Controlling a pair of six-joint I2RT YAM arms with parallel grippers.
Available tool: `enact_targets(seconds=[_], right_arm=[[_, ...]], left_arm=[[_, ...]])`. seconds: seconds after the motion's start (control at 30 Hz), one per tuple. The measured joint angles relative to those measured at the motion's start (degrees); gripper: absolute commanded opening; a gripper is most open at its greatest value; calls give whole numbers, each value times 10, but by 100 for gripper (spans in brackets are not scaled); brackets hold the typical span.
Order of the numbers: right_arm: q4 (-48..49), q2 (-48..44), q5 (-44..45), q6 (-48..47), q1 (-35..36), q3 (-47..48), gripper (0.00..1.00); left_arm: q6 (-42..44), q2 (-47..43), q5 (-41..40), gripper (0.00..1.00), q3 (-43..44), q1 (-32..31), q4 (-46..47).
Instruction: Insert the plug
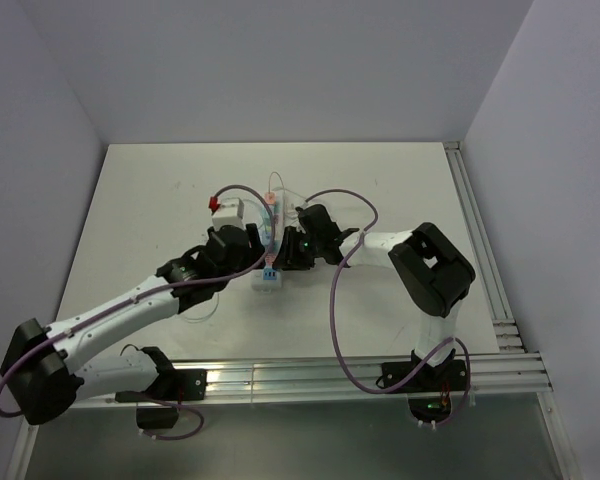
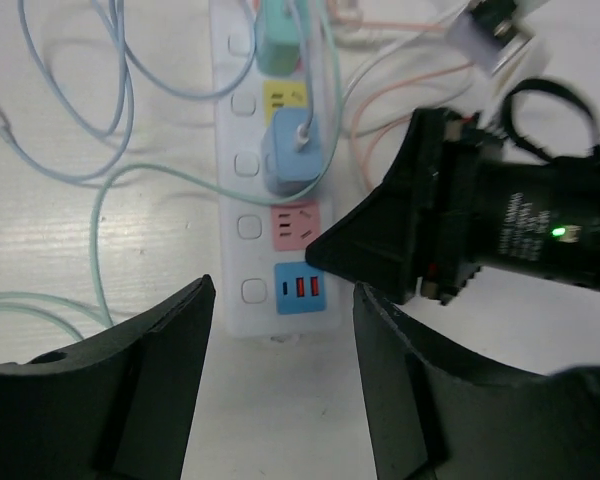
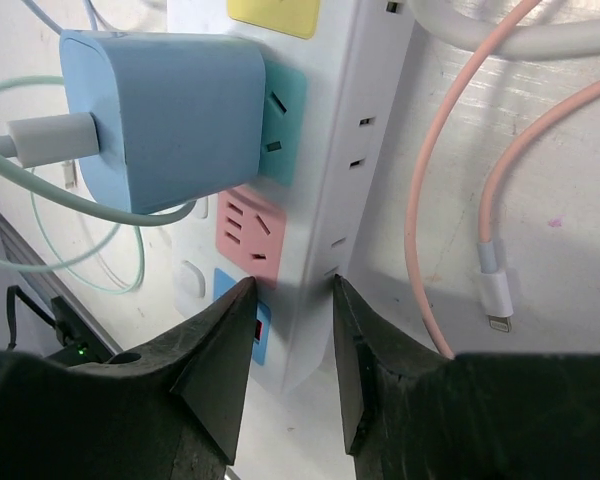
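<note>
Plug [image 2: 292, 155] in strip [image 2: 232, 195], beyond left pincer [image 2: 285, 300]

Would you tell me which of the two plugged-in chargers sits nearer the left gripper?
The blue charger, just above the empty pink socket; the green charger sits farther up the strip.

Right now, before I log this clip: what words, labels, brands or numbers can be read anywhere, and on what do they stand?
No text can be read in any view.
Small white print on the black body of the right gripper, left wrist view: too blurred to read.
Power strip: no lettering shows, only socket slots and coloured panels.
Blue charger: no brand or mark shows on it.
</note>
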Motion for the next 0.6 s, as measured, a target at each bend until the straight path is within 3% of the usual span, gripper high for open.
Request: enact_targets(seconds=[0.2,0.33,0.6], right_arm=[[-17,-5,11,-21,0,5,52],[-78,-17,54,-52,6,33,61],[-178,-20,160,-95,41,191,64]], left_arm=[[1,-95,40,62,5,43,-4],[-1,-167,62,63,5,77,-10],[-1,-263,82,64,4,95,-18]])
